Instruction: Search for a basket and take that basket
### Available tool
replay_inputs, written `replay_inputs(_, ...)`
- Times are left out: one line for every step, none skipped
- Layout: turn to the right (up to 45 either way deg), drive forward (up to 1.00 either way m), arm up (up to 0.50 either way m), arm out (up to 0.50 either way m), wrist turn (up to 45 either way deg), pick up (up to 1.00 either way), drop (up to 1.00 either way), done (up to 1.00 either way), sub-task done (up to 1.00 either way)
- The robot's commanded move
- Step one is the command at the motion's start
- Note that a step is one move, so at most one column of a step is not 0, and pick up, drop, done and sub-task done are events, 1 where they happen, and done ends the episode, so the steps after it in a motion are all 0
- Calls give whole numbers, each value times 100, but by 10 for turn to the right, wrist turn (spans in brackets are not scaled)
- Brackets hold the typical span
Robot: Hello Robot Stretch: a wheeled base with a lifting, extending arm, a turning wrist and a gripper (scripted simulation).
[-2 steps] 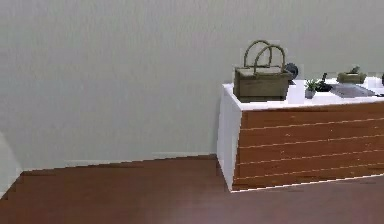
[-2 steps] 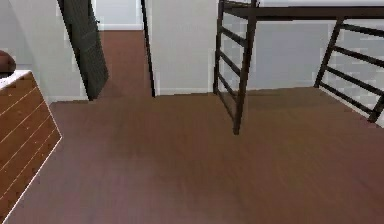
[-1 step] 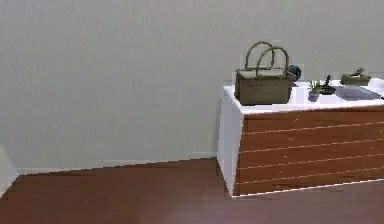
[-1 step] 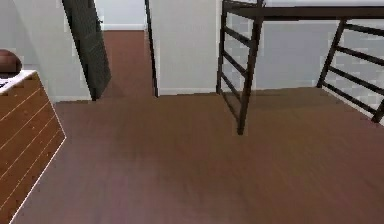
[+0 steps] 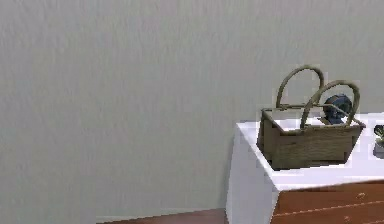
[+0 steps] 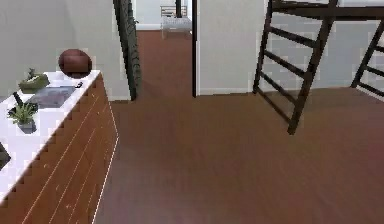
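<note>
No part of the robot's own body falls inside the forward view or the arm side view. Its colours, shapes, cables, screws and markings therefore cannot be told from this moment.
</note>
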Motion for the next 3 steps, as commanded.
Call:
replay_inputs(-450,0,0,0,0,0,0,0,0)
replay_inputs(-120,0,0,0,0,0,0,0,0)
replay_inputs(0,0,50,0,0,0,0,0,0)
